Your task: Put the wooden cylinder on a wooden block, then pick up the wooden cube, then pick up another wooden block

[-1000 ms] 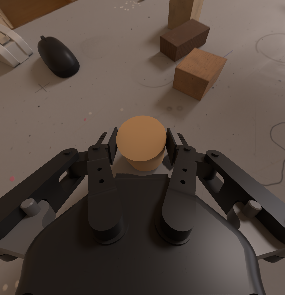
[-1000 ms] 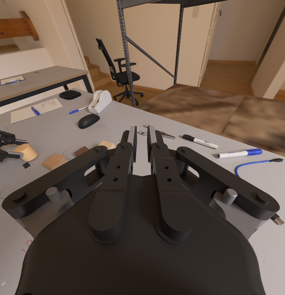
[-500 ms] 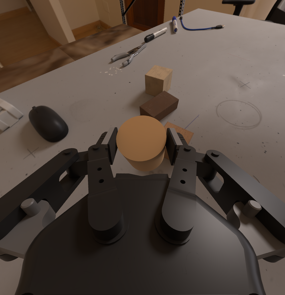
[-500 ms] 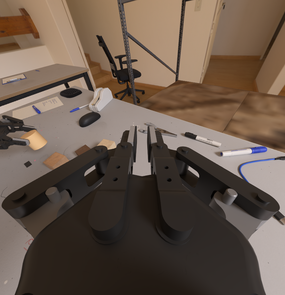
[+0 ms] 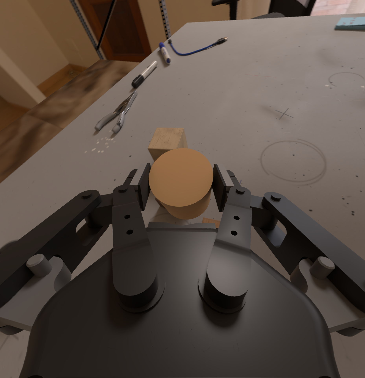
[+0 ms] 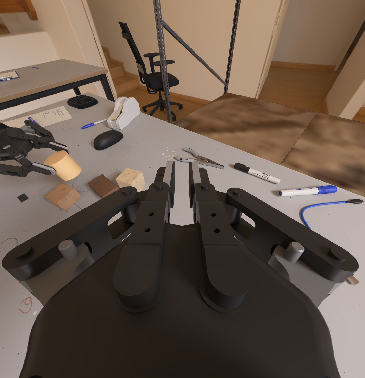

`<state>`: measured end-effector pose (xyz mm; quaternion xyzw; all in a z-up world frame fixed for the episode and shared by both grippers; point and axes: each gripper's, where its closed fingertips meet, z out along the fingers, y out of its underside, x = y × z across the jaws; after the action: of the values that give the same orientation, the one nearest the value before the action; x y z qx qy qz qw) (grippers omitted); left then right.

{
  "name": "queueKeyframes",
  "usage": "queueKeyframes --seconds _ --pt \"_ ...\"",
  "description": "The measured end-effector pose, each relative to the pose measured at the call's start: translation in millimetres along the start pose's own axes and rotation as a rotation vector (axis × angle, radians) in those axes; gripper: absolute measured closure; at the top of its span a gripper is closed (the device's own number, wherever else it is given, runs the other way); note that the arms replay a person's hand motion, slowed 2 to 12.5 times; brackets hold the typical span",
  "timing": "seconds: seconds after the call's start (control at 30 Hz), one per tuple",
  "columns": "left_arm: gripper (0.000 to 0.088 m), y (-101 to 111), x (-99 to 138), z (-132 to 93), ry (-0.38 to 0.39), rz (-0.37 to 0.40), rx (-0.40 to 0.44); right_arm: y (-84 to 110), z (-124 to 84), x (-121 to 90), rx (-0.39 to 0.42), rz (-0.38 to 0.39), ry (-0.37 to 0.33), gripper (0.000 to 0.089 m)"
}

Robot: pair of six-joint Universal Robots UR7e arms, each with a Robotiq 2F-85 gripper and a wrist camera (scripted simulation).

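My left gripper is shut on the orange wooden cylinder and holds it off the table, its round end facing the camera. The pale wooden cube stands just beyond it, and a corner of the tan block peeks out below. In the right wrist view, the left gripper holds the cylinder above and left of the tan block, the dark brown block and the pale cube. My right gripper is slightly open and empty, above the table.
Pliers, a black marker, a blue marker and a blue cable lie near the table's far edge. A black mouse and a white tape dispenser sit behind the blocks.
My left gripper has lifted the cylinder and carried it over the blocks; the dark and tan blocks have slipped under it out of the left wrist view. The right gripper has barely moved.
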<state>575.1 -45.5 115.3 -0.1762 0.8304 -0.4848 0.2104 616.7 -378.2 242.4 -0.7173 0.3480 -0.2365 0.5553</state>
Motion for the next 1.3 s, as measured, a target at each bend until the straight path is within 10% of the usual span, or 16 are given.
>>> queueKeyframes --seconds 0.7,1.3 --pt "0.0349 -4 -2 49 0.263 0.185 0.064 8.7 24 -12 -0.037 0.02 -0.083 0.0731" --pt "0.0349 7 -4 61 0.383 0.226 0.073 44.6 99 -75 -0.098 -0.024 -0.487 0.0537"
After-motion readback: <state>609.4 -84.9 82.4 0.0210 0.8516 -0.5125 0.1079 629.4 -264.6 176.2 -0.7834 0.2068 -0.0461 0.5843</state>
